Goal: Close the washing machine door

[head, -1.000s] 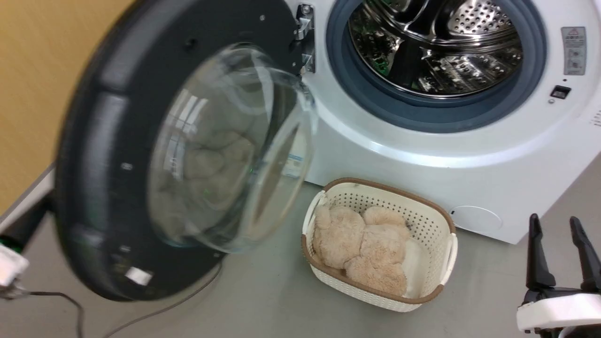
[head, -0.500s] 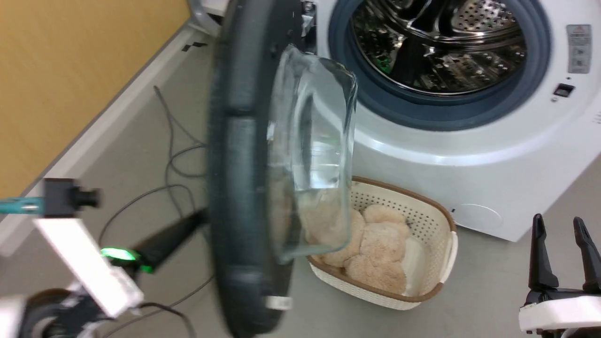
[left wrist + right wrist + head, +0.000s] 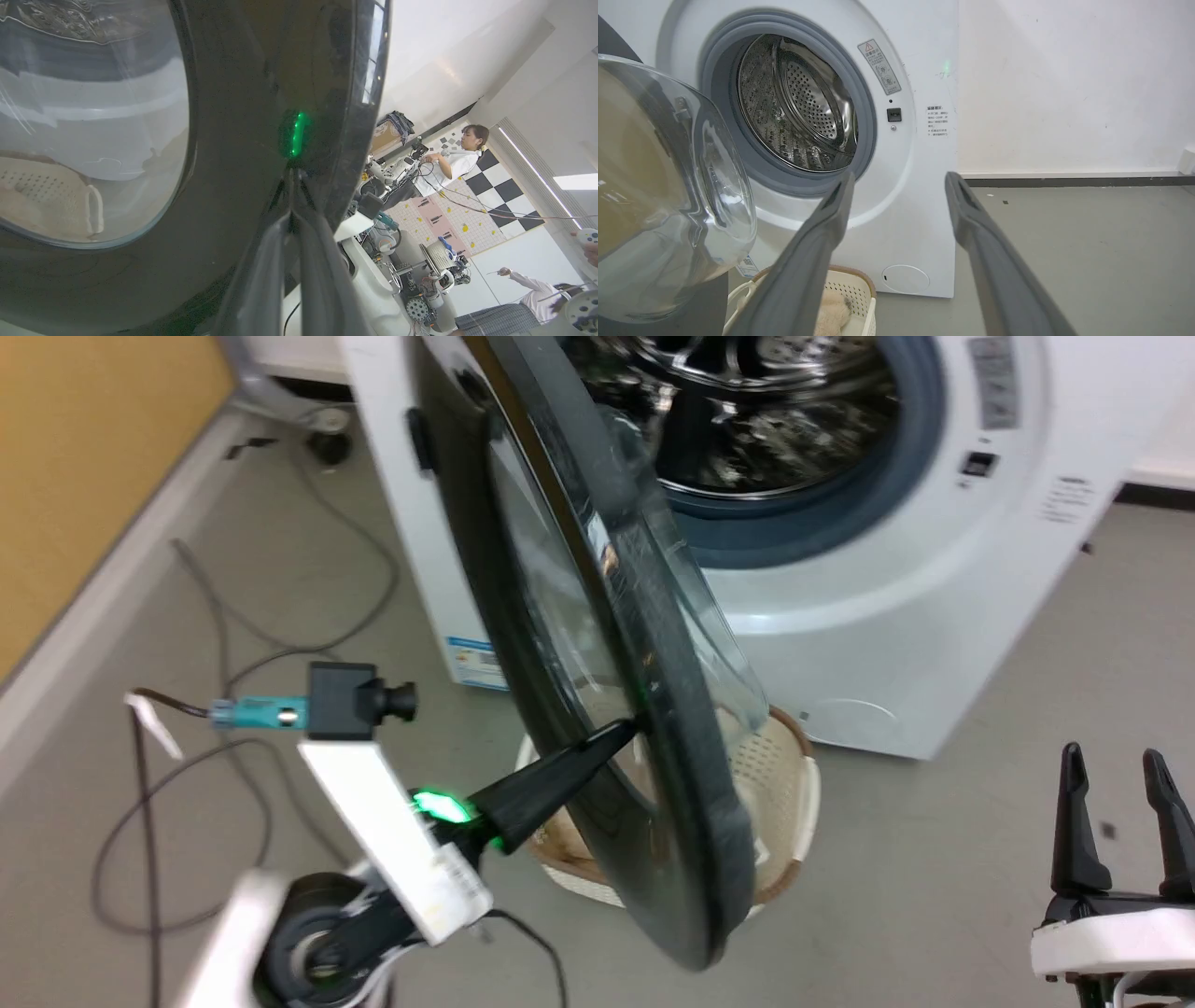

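At mid-frame: washing machine [image 3: 868,644] white, round mouth uncovered | washing machine door [image 3: 569,616] hinged at left, part-swung, edge-on to head cam, in front of cream basket [image 3: 794,784] | L gripper [image 3: 627,731] fingers pressed together, tips on door's black outer face | R gripper [image 3: 1113,756] spread, low right, well apart from door

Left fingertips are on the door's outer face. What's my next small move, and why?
Probably press the left gripper forward toward the washing machine, swinging the washing machine door shut. Its closed fingertips touch the door's outer face near the rim, the door stands well ajar with the steel drum exposed, and the laundry basket seems below its sweep.
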Tool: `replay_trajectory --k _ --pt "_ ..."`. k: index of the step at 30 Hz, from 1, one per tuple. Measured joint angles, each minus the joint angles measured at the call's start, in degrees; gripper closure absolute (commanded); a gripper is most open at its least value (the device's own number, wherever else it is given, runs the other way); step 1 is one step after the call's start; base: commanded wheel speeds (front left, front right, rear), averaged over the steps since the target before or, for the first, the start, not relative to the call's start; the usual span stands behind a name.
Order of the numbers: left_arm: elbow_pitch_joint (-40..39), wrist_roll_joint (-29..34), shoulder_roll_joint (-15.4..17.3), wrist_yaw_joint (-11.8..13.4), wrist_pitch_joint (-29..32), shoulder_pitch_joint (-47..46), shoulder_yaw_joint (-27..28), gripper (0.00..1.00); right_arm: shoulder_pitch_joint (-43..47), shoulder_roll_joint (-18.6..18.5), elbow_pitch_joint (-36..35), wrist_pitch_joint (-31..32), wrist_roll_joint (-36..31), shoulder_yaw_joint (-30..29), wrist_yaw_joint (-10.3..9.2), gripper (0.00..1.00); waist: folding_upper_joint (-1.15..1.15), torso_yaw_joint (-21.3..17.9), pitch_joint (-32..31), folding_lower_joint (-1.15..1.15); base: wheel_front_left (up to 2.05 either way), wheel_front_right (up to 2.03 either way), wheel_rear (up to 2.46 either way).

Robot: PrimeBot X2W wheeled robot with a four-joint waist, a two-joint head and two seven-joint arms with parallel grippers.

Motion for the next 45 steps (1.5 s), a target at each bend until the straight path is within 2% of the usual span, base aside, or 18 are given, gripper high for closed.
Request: replay_trajectory --k 8,13,28,33,37,39,41,42,45 --pt "10.45 0.20 -4.03 0.00 -10.80 -5.55 -7.16 1.00 -0.92 0.05 -0.24 0.00 -0.15 -0.18 0.00 0.00 0.00 -6.62 0.90 0.00 0.00 0.00 0.00" --pt "18.16 -0.48 -6.58 0.00 -17.83 -9.82 -9.56 1.00 -1.25 0.07 -0.33 0.00 -0.08 -0.32 0.00 0.00 0.00 -10.85 1.53 0.00 0.00 0.00 0.00" --pt "41.64 -4.08 -9.10 0.00 -31.29 -24.32 -12.98 1.00 -2.70 0.07 -0.01 0.00 0.57 0.33 0.00 0.00 0.00 -21.67 4.32 0.00 0.00 0.00 0.00" --pt "43.51 -3.53 -8.34 0.00 -34.09 -25.07 -15.08 1.00 -2.76 0.07 0.07 0.00 0.62 0.10 0.00 0.00 0.00 -22.06 3.91 0.00 0.00 0.00 0.00" --pt "42.79 1.18 -5.97 0.00 -39.32 -24.86 -19.49 1.00 -2.75 0.08 0.09 0.00 0.60 -0.23 0.00 0.00 0.00 -21.37 2.78 0.00 0.00 0.00 0.00" --pt "43.07 6.08 -3.97 0.00 -43.80 -24.70 -22.40 1.00 -2.74 0.07 -0.16 0.00 0.52 -0.63 0.00 0.00 0.00 -20.88 2.06 0.00 0.00 0.00 0.00" --pt "45.80 11.29 -2.41 0.03 -47.69 -24.46 -23.01 1.00 -2.73 0.09 -0.65 0.00 0.42 -1.13 0.00 0.00 0.00 -20.28 1.24 0.00 0.00 0.00 0.00" --pt "47.53 14.57 -1.60 1.10 -48.48 -24.34 -22.72 1.00 -2.71 0.08 -0.91 -0.01 0.34 -1.40 0.00 0.00 0.00 -19.93 0.81 0.00 0.00 0.00 0.00" --pt "46.58 26.81 -0.46 8.26 -48.89 -23.56 -16.02 1.00 -2.71 0.08 -1.96 -0.01 -0.11 -2.15 0.00 0.00 0.00 -18.52 -0.25 0.00 0.00 0.00 0.00"
